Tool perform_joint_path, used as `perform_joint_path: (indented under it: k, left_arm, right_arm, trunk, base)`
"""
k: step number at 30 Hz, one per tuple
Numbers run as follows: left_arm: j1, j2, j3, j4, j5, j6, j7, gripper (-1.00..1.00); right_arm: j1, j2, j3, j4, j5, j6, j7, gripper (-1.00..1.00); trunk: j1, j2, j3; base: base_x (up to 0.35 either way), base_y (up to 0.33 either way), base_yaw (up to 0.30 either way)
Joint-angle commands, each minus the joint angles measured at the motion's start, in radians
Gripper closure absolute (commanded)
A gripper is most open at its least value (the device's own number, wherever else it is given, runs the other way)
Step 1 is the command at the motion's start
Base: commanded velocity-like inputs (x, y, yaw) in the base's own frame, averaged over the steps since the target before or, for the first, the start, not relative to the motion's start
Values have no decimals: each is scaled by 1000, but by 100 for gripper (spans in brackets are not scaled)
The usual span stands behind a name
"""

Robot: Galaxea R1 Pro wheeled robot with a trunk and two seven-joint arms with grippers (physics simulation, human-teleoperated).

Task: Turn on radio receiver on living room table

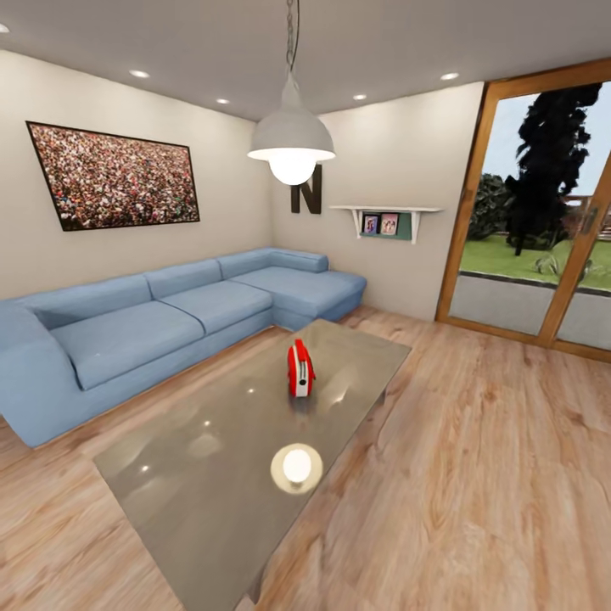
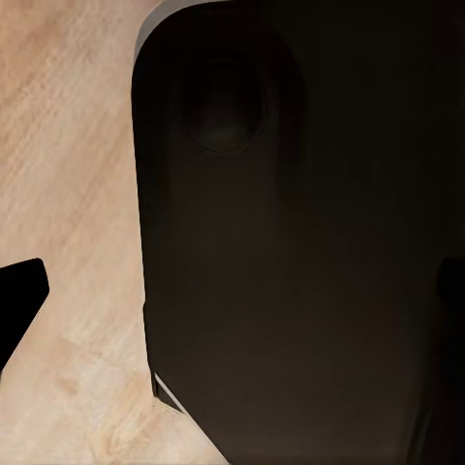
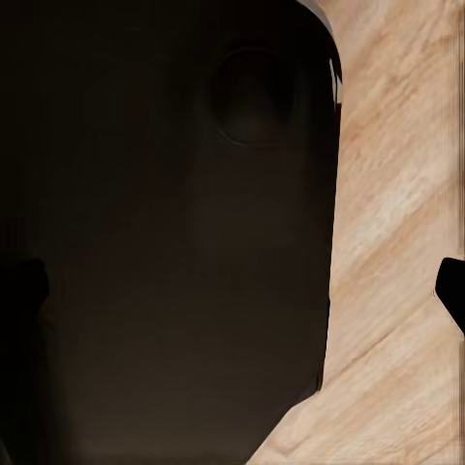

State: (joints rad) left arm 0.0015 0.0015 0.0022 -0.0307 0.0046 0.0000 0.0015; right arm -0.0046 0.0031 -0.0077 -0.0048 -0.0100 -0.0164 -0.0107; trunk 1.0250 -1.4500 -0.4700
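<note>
both sets of jaws stand apart with nothing between them. in the left wrist view the left gripper (image 2: 232, 291) shows one dark fingertip (image 2: 19, 291) at one edge and a sliver of the other at the opposite edge, both cut off by the frame. the right gripper (image 3: 242, 286) is the same: one fingertip (image 3: 450, 286) stands out against the wood floor (image 3: 397, 242), while its partner is nearly lost against a big dark rounded body (image 3: 165, 242), part of the robot itself as far as i can tell. a similar dark shape (image 2: 300, 242) sits beneath the left gripper, with a round recess in it that is hard to make out.

from the head view, the radio receiver (image 1: 299, 368) stands upright on the table (image 1: 212, 475), toward its far half and well apart from every edge. it is seen side-on, red with a pale band; the dial face is turned away and the handle is too thin to pick out clearly. the glossy tabletop mirrors the pendant lamp (image 1: 291, 140) as a bright spot nearer the camera, and the table's near corner is cut off at the bottom of the frame. the blue sofa (image 1: 170, 314) runs along the wall behind the table, under the crowd photo (image 1: 114, 176). a small shelf (image 1: 386, 216) holds pictures too small to read, beside the glass door (image 1: 543, 212).
</note>
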Motion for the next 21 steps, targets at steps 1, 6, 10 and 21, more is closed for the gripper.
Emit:
perform_joint_path:
  k: [1,6,10,21]
  left_arm:
    - [0,-1,0,0,0,0,0,-100]
    - [0,-2,1,0,0,0,0,-100]
    - [0,0,1,0,0,0,0,-100]
    - [0,0,1,0,0,0,-1,-100]
  right_arm:
    - [0,0,0,0,0,0,0,-100]
    - [0,0,-1,0,-1,0,0,-100]
    - [0,0,-2,0,-2,0,-1,-100]
    - [0,0,-3,0,-2,-1,0,-100]
  trunk:
    - [0,0,0]
    - [0,0,0]
    - [0,0,0]
    - [0,0,0]
  base:
    - [292,-77,0]
    - [237,-64,0]
    - [74,-20,-79]
    - [10,-3,-252]
